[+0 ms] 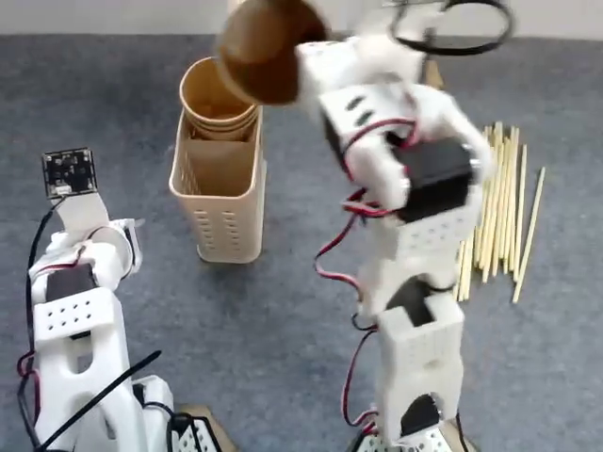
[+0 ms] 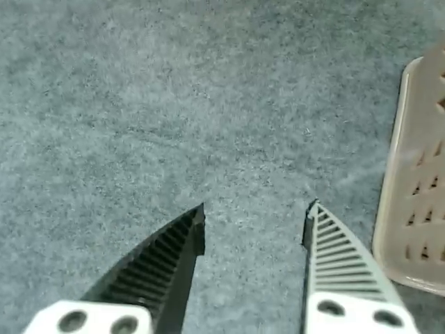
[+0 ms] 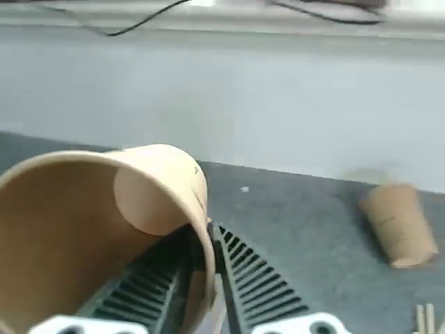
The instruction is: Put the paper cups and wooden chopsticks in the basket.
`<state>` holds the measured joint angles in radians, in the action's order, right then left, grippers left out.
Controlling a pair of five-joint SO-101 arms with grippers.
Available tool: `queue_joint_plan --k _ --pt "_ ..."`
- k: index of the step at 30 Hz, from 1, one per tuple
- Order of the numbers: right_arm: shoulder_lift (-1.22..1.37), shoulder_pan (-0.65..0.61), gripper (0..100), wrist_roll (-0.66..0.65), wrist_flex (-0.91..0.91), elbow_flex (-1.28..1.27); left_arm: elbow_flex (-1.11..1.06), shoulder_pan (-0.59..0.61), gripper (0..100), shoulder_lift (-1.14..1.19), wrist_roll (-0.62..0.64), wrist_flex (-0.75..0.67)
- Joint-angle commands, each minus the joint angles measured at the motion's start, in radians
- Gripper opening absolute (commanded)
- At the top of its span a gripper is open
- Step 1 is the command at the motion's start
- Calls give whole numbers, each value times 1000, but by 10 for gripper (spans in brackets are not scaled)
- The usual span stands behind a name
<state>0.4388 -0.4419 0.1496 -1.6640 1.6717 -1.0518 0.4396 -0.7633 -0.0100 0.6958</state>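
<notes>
My right gripper (image 3: 203, 245) is shut on the rim of a brown paper cup (image 3: 90, 223), held on its side. From above, that cup (image 1: 266, 47) hangs high, just right of the beige basket (image 1: 220, 193), which holds stacked paper cups (image 1: 215, 99) in its far compartment. Another paper cup (image 3: 396, 223) lies on its side on the carpet near the wall. Several wooden chopsticks (image 1: 499, 212) lie in a loose bundle to the right of the right arm. My left gripper (image 2: 254, 226) is open above bare carpet, left of the basket (image 2: 414, 181).
Grey carpet (image 1: 283, 311) covers the work surface. A pale wall runs along the far edge. Red and black cables hang from the right arm. Open carpet lies between the two arms in front of the basket.
</notes>
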Motion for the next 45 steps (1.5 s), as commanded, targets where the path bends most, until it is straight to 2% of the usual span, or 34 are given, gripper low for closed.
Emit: queue_joint_plan --k 1,9,12,15,18,23,27,34,41,45 --pt "59 -62 6 9 18 58 7 -12 245 -22 9 -15" --pt "214 -70 28 -5 -5 62 7 -12 245 -24 9 -15" --pt "211 -71 142 -44 -42 65 7 -13 245 -24 9 -15" --pt "203 -71 261 -20 -19 67 7 -31 245 -24 9 -14" --pt "163 -71 324 -2 35 67 7 -36 245 -24 8 -14" --pt "71 -71 326 17 165 62 7 -36 245 -21 8 -14" --pt "47 -111 326 12 179 54 7 -36 245 -21 8 -14" --pt "205 -122 326 11 200 38 5 -36 245 -21 8 -12" --pt "283 -124 326 12 461 28 5 -36 245 -21 6 -12" --pt "285 -127 325 17 495 36 5 -36 245 -18 6 -12"
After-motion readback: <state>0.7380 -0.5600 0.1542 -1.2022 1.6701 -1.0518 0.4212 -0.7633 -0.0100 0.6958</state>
